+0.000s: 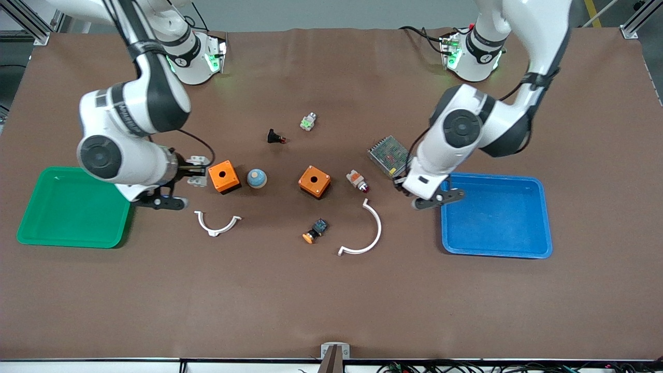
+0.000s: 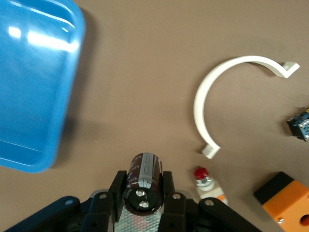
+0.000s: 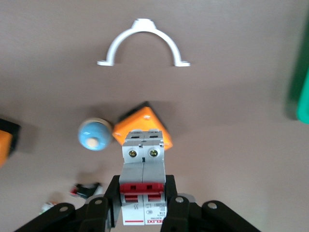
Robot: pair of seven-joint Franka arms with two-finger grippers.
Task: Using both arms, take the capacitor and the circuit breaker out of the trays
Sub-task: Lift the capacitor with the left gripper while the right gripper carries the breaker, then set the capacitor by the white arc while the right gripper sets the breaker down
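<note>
My left gripper is shut on the capacitor, a dark stubby cylinder with two metal terminals on its end face. In the front view the left gripper hangs over the table just beside the blue tray, and the hand hides the capacitor. My right gripper is shut on the breaker, a light-grey block with red toggles. In the front view the right gripper holds the breaker over the table between the green tray and an orange box.
A second orange box, a blue knob, a white-and-orange part with a red tip, an orange-capped push button and two white curved clamps lie mid-table. A mesh-covered unit sits by the left arm.
</note>
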